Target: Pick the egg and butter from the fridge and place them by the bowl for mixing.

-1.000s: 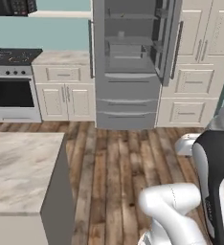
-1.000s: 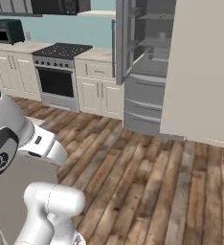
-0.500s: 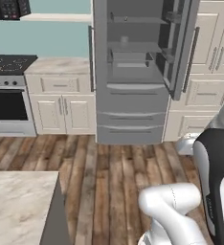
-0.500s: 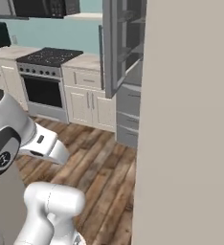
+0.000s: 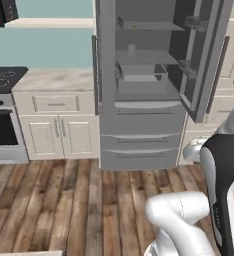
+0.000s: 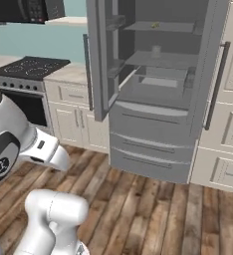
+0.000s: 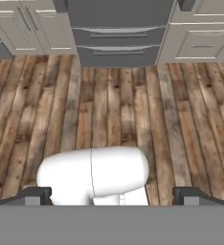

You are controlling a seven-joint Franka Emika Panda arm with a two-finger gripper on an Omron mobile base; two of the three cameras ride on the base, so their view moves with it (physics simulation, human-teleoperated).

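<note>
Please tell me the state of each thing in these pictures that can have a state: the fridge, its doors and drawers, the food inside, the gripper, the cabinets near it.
fridge: both upper doors open.
fridge drawers: shut.
egg: resting on a middle shelf, untouched.
butter: lying on the top shelf, untouched.
gripper: open, holding nothing, pointed at the wooden floor.
cabinets: doors and drawer shut.

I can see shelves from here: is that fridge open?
Open. Both upper doors of the fridge are swung outward, baring grey shelves; the lower drawers look shut.
</note>
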